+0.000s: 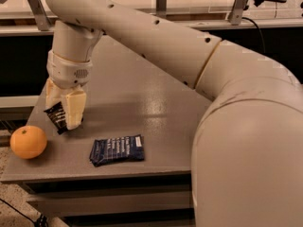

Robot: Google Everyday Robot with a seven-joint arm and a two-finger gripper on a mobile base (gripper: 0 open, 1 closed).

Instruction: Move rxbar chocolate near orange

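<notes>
A smooth cream robot arm (pixel 156 37) reaches across the matte grey tabletop (pixel 142 103) to the frame's left, where its end effector (pixel 64 118) is releasing the small flat black rxbar chocolate wrapper (pixel 55 117). A crinkled dark-blue packet (pixel 117 150) lies lower centre. The round, dimpled orange (pixel 28 142) sits lower left, near the bar, so probably only finishing the release remains

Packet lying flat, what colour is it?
The packet is dark blue, white lettering; camera view. The gripper, left of it, is releasing rxbar chocolate.
</notes>
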